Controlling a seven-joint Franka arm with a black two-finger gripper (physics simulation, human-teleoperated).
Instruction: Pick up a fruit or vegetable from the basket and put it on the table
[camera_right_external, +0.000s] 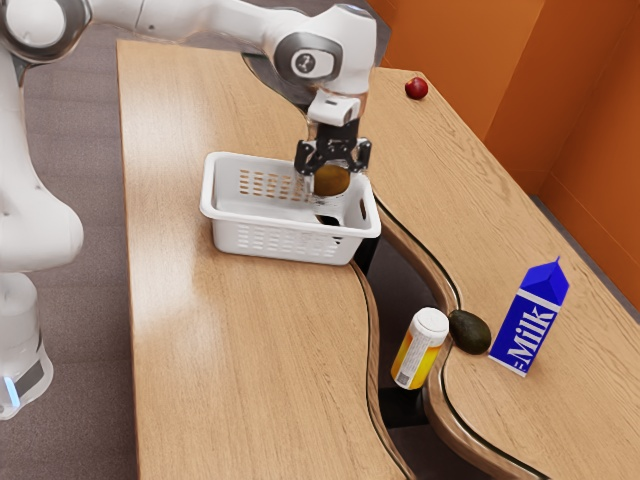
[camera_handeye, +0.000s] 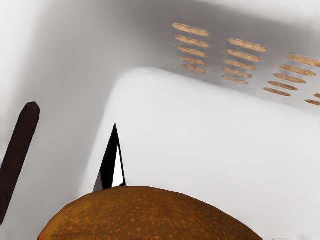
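The gripper (camera_right_external: 333, 180) pinches the brown fruit (camera_right_external: 331, 179) between its tips; the basket (camera_right_external: 290, 222) is under it, so up should come first.

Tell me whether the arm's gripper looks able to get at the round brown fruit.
Yes, most likely: the gripper points down right at the fruit, and the open top of the white basket leaves the way from above free.
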